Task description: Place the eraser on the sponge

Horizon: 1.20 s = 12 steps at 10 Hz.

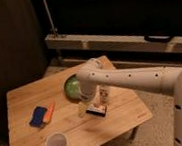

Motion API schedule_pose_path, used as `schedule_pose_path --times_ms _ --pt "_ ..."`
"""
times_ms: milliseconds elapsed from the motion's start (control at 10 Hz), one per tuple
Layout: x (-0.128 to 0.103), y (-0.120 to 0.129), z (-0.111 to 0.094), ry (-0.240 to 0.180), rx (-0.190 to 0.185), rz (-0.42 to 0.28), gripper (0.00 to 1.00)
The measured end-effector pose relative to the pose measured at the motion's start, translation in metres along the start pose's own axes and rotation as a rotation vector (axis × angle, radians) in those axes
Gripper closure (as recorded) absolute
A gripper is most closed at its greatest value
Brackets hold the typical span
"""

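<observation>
The eraser (pixel 97 110), a small dark block with a white face, lies flat on the wooden table (pixel 22 99), right of centre. My gripper (pixel 83 109) hangs from the white arm just left of the eraser. It is low over the table, open, with nothing in it. The sponge (pixel 38 116), a flat blue pad, rests near the table's left side, well apart from the gripper. The arm hides part of the tabletop behind the eraser.
A slim orange stick (pixel 49 112) lies against the sponge's right edge. A white cup (pixel 56 144) stands near the front edge. A green bowl (pixel 71 86) sits behind the gripper and an upright white can (pixel 104 93) behind the eraser. Dark shelving lies beyond the table.
</observation>
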Motion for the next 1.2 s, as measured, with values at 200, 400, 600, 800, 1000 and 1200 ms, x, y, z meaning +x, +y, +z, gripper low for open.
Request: schedule_pose_path --times_ms 200,400,600,800,1000,1200 --pt "-0.008 0.004 0.009 -0.009 -0.005 0.014 0.2" --pt "-0.012 0.009 0.019 -0.028 -0.02 0.012 0.2" --pt "-0.02 0.016 0.029 -0.049 -0.026 0.018 0.2" --pt "-0.026 0.024 0.04 -0.078 -0.025 0.018 0.21" --pt "-0.024 0.027 0.047 -0.093 -0.015 0.012 0.39" --pt "-0.022 0.026 0.05 -0.098 -0.003 0.012 0.58"
